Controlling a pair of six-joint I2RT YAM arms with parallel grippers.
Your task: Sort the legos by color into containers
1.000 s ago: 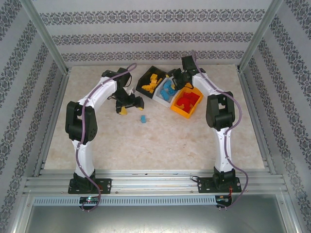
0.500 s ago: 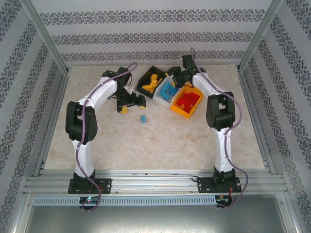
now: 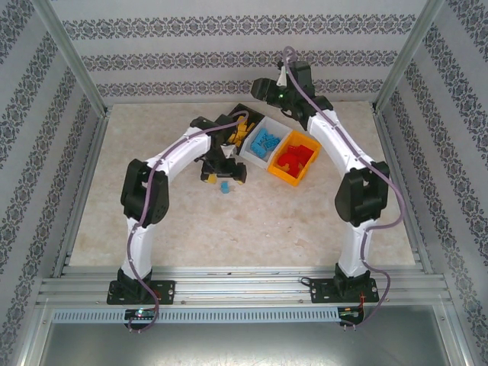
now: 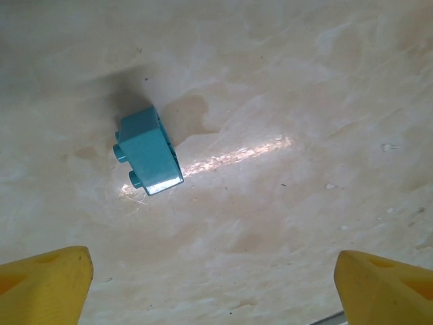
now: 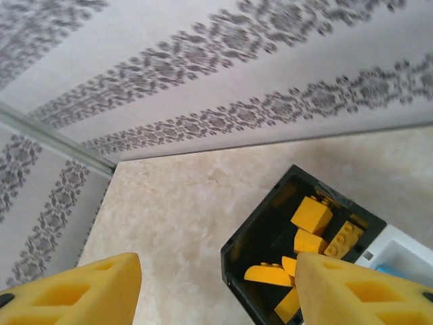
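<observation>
A blue lego brick (image 4: 147, 152) lies on its side on the worktop (image 4: 304, 101), its studs facing the left edge of the left wrist view. My left gripper (image 4: 213, 288) hangs over it, released, fingers spread wide with nothing between them. The brick sits ahead of the fingertips and left of their midline. Its long axis runs almost along my line of reach, only a little slanted. I judge I should move forward and left, then descend so the fingers close across its narrow width. In the top view the left gripper is plainly the nearer one. The right gripper (image 5: 218, 288), also spread and empty, is up over the black bin (image 5: 260, 233) of yellow bricks (image 5: 311, 215). The white bin (image 3: 271, 123), holding blue pieces, stands near the brick.
</observation>
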